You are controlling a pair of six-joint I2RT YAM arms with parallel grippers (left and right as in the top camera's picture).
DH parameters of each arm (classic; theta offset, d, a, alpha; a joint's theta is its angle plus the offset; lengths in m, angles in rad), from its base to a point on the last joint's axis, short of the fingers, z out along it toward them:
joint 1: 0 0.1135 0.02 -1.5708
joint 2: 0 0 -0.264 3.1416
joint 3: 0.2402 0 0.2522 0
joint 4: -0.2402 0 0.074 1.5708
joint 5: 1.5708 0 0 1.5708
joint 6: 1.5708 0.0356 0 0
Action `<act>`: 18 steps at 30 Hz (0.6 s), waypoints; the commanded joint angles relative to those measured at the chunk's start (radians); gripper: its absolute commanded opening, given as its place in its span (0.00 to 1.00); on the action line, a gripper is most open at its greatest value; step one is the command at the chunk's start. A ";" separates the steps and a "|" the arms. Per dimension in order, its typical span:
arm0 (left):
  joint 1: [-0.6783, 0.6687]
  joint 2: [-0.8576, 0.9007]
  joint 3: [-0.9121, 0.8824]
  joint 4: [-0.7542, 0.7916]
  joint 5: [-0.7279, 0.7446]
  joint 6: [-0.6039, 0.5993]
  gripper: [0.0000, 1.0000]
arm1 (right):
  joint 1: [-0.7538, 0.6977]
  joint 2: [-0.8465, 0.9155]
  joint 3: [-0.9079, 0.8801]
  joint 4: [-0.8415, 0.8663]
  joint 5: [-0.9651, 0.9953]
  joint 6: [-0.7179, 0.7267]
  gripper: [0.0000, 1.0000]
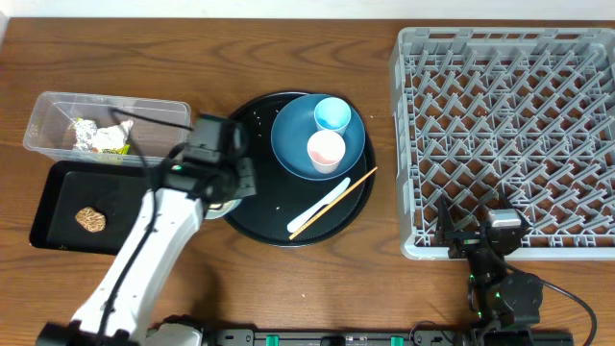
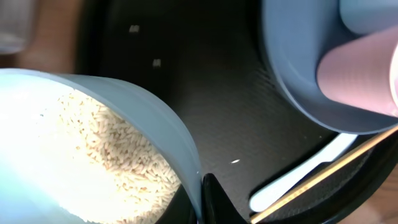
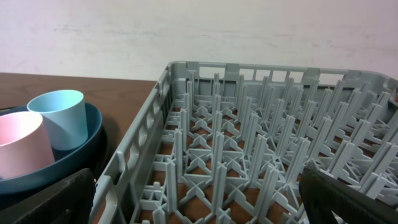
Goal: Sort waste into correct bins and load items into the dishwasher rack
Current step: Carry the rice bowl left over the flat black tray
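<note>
Plate [image 1: 292, 135] on round tray [image 1: 258, 217], rack [image 1: 509, 115] to its right, tub [image 1: 48, 125] left.

No legible text, label or number anywhere; print on the snack wrapper [image 1: 111, 142] perhaps, too small for reading.

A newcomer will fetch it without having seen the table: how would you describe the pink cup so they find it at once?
Left of the big grey rack lies a round black tray, and on it a blue plate. Two small cups stand on that plate. The pink cup is the one nearer the white spoon; the other cup is pale blue.
</note>
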 commanded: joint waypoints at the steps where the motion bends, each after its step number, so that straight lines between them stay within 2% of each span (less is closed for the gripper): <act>1: 0.066 -0.049 0.011 -0.019 0.003 0.047 0.06 | 0.006 -0.004 -0.001 -0.004 0.011 -0.008 0.99; 7: 0.207 -0.076 0.011 -0.037 0.048 0.089 0.06 | 0.006 -0.004 -0.001 -0.004 0.011 -0.008 0.99; 18: 0.537 -0.075 0.011 0.008 0.334 0.137 0.06 | 0.006 -0.004 -0.001 -0.004 0.011 -0.008 0.99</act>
